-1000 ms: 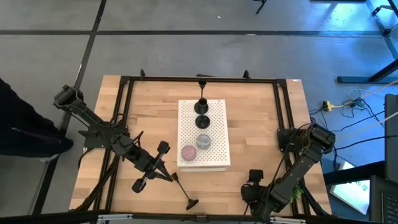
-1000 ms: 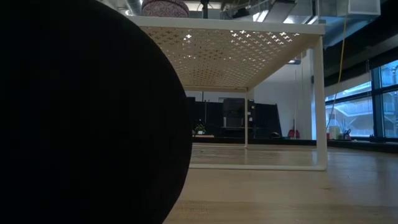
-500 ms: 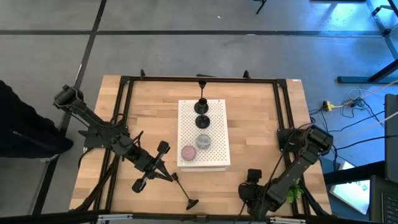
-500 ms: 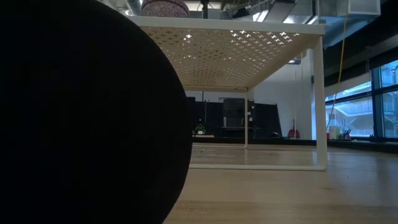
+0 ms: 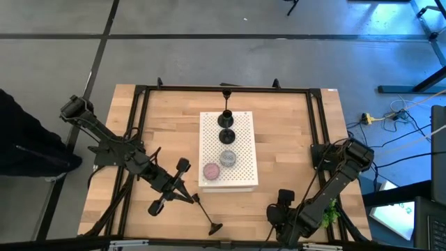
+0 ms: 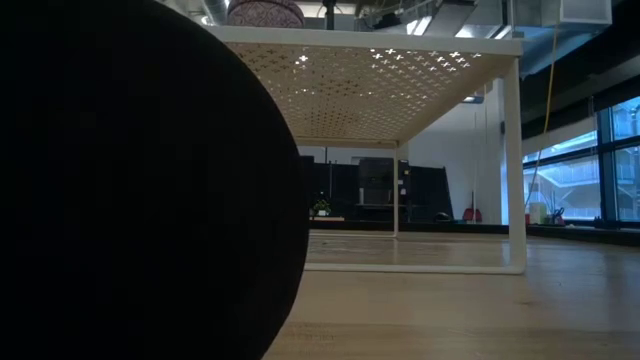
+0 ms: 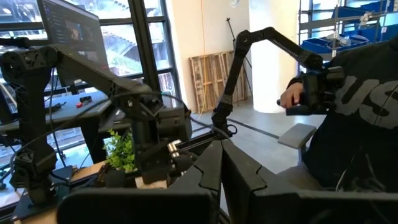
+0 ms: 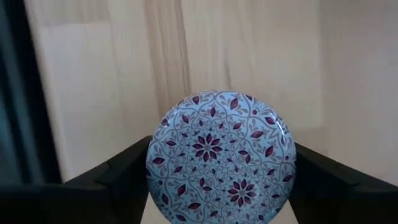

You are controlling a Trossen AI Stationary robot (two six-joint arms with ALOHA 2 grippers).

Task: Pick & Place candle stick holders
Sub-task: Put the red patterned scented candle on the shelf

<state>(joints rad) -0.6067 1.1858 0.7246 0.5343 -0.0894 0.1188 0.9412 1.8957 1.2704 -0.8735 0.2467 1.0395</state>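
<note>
On the white perforated board [image 5: 240, 178] stand two black candle stick holders [image 5: 226, 117] [image 5: 227, 136], a grey puck [image 5: 228, 158] and a pink puck [image 5: 211, 170]. My left gripper [image 5: 189, 198], left of the board's near end, is shut on nothing, high above another black holder [image 5: 205, 213]. That holder's round base [image 5: 214, 226] is by the table's front edge and fills the left of the low view as a black disc [image 6: 140, 180]. My right gripper [image 5: 284, 199], near the front edge to the right, has closed on a lavender patterned puck [image 8: 221, 155], which the gripper hides in the high view. My left gripper is empty, fingers about level. The holder is below them, base end toward the front edge. Whether the base rests on the table, I cannot tell. My right gripper pinches the lavender puck across its round side wall [image 8: 154, 165], one finger [image 8: 124, 177] on each side. The fingers come from above, pointing steeply down. The puck sits level, patterned top up, over the wood. Whether it is lifted clear, I cannot tell.
A black frame [image 5: 143, 97] runs around the table top. Bare wood lies left and right of the board. A green plant [image 7: 121, 149] sits by the right arm's base. A person in dark clothes [image 7: 354, 112] stands beyond the table's left side.
</note>
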